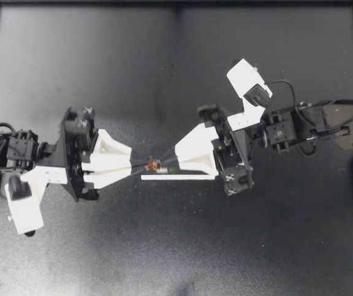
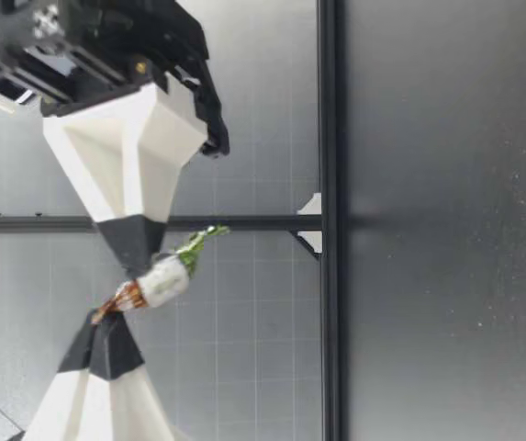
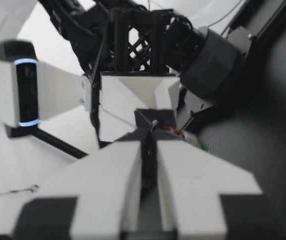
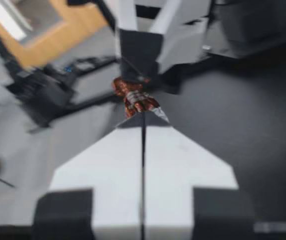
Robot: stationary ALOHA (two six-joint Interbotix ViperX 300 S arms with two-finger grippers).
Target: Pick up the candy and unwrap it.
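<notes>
Over the black table [image 1: 164,61], 2 arms meet tip to tip. The left gripper [image 1: 138,166] is opening and the right gripper [image 1: 175,159] is pinched tight on the candy [image 1: 153,164] - it hangs between them, clear of the surface, green wrapper tail poking out.

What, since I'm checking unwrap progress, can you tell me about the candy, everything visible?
The candy is small and wrapped: a whitish middle, a crinkled orange-brown twisted end, and a green twisted end sticking out free. The wrapper looks like shiny foil. It is held in the air above the table, pinched between the shut fingers of my right gripper as my left gripper opens.
</notes>
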